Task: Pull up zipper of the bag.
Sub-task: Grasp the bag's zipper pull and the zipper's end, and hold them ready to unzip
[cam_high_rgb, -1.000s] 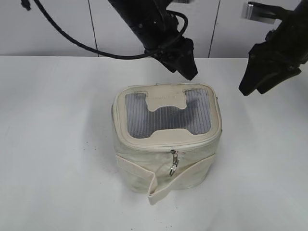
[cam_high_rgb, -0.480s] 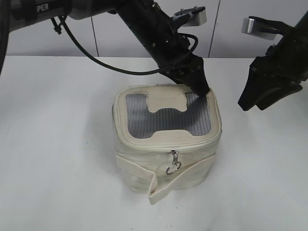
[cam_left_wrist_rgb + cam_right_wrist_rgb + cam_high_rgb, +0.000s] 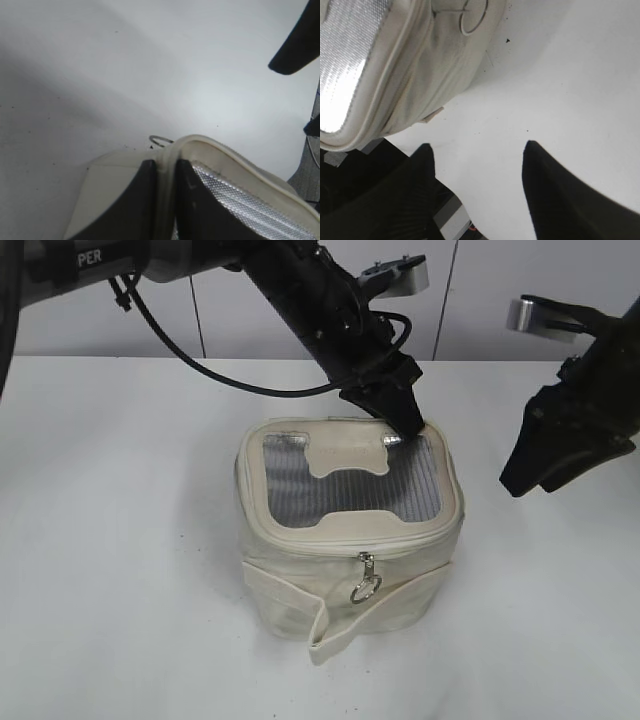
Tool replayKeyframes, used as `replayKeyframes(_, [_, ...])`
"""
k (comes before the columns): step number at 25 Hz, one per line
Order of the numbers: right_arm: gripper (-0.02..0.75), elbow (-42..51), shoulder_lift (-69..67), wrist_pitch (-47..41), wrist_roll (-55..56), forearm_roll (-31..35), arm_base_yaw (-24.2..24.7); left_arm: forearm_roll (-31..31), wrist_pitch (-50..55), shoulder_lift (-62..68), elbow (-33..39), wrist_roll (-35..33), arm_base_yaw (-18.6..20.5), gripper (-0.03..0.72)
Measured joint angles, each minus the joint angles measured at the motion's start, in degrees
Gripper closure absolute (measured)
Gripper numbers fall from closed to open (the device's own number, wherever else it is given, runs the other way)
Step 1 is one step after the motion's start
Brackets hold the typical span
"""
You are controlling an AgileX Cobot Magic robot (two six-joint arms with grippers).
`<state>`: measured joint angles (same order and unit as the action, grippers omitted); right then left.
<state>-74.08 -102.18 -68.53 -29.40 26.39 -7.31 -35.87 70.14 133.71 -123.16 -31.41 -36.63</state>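
The bag [image 3: 350, 530] sat near the middle of the white desk [image 3: 120, 540], its mesh lid facing up and its strap across the front. The zipper [image 3: 345, 538] ran round the lid rim, and a silver pull with a ring [image 3: 366, 587] hung at six o'clock on the front face.

The left gripper [image 3: 165, 200] was down on the lid's far right corner, about one o'clock. In the left wrist view its jaws stood close together with the cream lid edge pinched between them, a second ring showing just beyond the rim. The right gripper [image 3: 560, 445] hung off at three o'clock, well clear of the bag; in the right wrist view its jaws were apart with only bare desk between them.

The bag looked light and soft, a fabric shell likely to buckle or slide when tugged. So the pinch on the rim probably served as an anchor. The best hold for pulling seemed to be the front ring or its metal tab, which is small and smooth and could slip from the jaws. Pulling along the zip line, not away from it, should keep the fabric from bunching.
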Motion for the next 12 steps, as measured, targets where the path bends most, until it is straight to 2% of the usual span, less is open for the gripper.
replayKeyframes(6, [0.297,10.87,6.81,11.45,-7.73,1.55,0.00,-0.06,-0.26,-1.26,1.62,0.00,-0.18,0.612])
replayKeyframes(12, [0.297,20.35,10.99,17.44,-16.86,9.50,0.07,1.68,-3.05,-5.73,8.50,-0.57,-1.64,0.613])
